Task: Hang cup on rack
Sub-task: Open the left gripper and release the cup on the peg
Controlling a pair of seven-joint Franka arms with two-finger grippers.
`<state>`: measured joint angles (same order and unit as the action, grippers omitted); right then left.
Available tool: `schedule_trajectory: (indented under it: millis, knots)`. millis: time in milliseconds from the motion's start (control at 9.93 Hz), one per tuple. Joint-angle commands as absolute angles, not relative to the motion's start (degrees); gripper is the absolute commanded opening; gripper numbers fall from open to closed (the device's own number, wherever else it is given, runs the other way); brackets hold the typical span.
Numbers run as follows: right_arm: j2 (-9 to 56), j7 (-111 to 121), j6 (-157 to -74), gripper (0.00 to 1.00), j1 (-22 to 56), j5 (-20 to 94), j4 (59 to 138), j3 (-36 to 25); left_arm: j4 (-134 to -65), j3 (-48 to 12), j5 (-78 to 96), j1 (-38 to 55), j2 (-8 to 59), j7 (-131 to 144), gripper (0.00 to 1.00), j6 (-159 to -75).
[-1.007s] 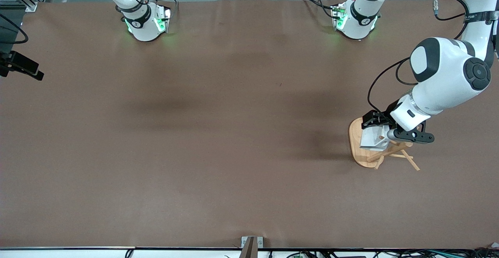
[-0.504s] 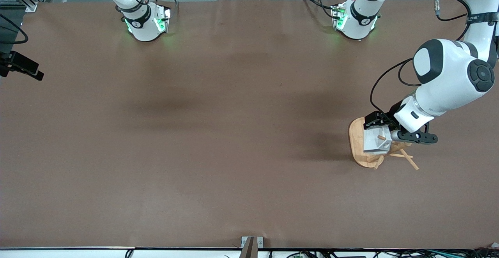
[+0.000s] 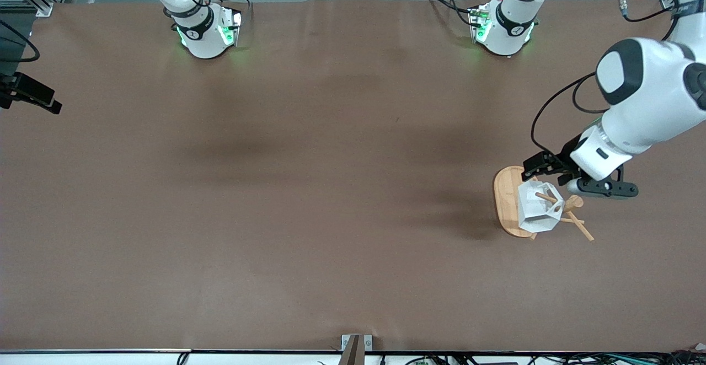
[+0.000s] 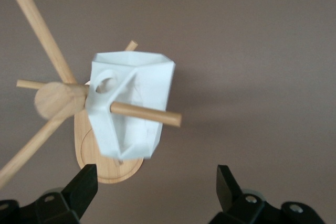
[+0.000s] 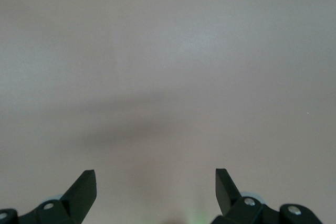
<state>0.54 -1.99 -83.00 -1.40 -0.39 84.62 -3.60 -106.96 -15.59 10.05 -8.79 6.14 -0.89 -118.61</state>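
The white faceted cup (image 3: 536, 210) hangs tilted on a thin peg of the bamboo rack (image 3: 504, 199), close to the central post. In the left wrist view the peg (image 4: 149, 114) runs through at the cup's (image 4: 139, 93) handle tab and sticks out past it. The post top (image 4: 55, 100) and the oval base (image 4: 100, 158) also show there. My left gripper (image 3: 539, 166) (image 4: 156, 182) is open and empty, just clear of the cup, over the rack's base edge. My right gripper (image 5: 156, 182) is open and empty over bare table and is at the left edge of the front view.
Several other pegs (image 3: 579, 226) stick out from the rack toward the front camera and the left arm's end. The brown table (image 3: 309, 188) stretches from the rack to the right arm's end. The right arm waits by its base (image 3: 204, 31).
My left gripper has opened, let go of the cup and drawn back from the rack toward the left arm's end. The cup has settled lower on its peg.
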Motion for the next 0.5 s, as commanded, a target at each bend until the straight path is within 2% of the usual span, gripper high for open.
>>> schedule_trajectory:
  millis: [0, 302, 403]
  knots:
    - [0.7, -1.49, -82.97, 1.0, -2.11, -0.88, 84.2, -3.16, -103.47, -14.68, 7.41, -8.44, 3.26, 1.3, 1.0, -109.47]
    - [0.7, -1.49, -82.97, 1.0, -2.28, -0.88, 84.2, -3.16, -92.32, -13.98, 2.2, -8.0, 2.02, 2.12, 1.0, -94.44]
    - [0.7, -1.49, -83.06, 1.0, -2.29, -0.88, 84.2, -3.16, -90.98, -10.84, 2.02, -5.56, 1.06, 1.85, 1.0, -92.39]
